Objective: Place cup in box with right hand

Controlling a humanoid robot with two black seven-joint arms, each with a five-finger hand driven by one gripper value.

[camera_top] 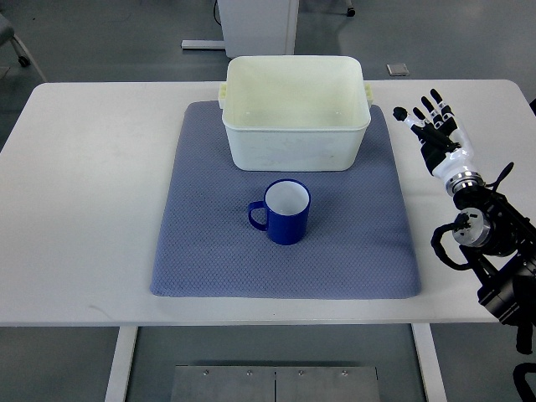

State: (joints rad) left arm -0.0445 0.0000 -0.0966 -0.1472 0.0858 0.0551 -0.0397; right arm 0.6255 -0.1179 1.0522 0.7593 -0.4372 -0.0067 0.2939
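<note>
Scanning from the left, we see bare white table, then the blue mat with the cup upright at centre, just below the box; our right hand hovers at the right, fingers spread, empty.

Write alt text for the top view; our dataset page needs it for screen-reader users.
A blue cup stands upright on a blue-grey mat, handle to the picture's left, just in front of an empty cream box. The robot's right hand hovers open beside the mat, over the white table.
</note>
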